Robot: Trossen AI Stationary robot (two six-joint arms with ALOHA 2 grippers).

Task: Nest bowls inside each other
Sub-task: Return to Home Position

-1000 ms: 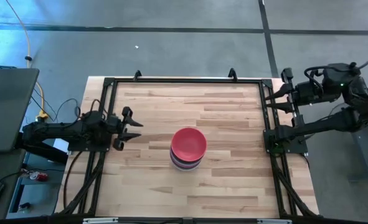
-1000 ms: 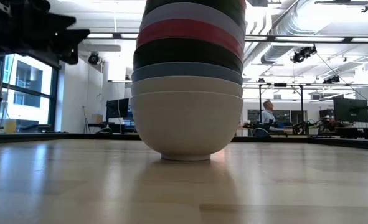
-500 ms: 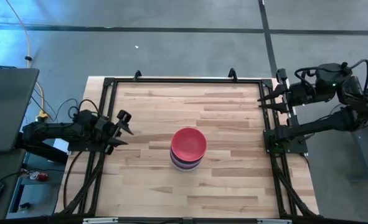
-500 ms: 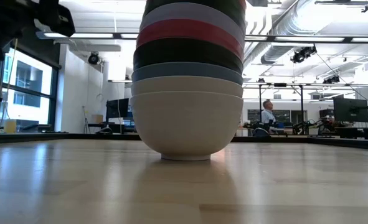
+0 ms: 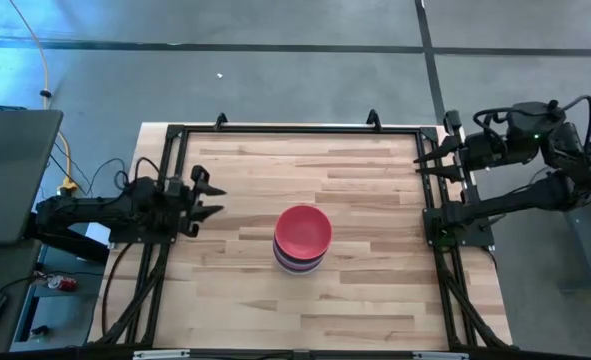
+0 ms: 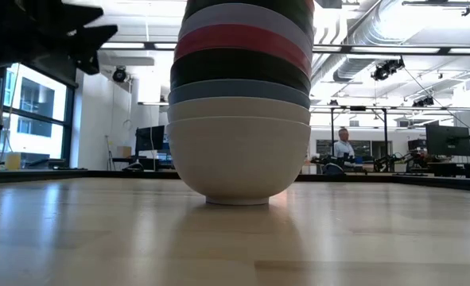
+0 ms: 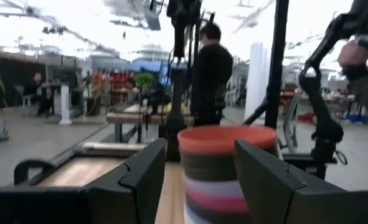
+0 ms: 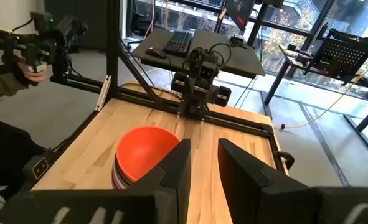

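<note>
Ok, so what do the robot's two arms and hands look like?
Both arms are dark, jointed links with black cables looping alongside. The left hand and right hand each carry two broad, angular black fingers.

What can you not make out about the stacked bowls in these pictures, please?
- High view: the red top bowl covers the bowls under it; only rim slivers show.
- Low view: the top edge cuts off the stack, so its bowls cannot be counted.
- Left wrist view: fingers of the left gripper and the bottom edge hide the stack's base.
- Right wrist view: the right gripper hides part of the stack.
</note>
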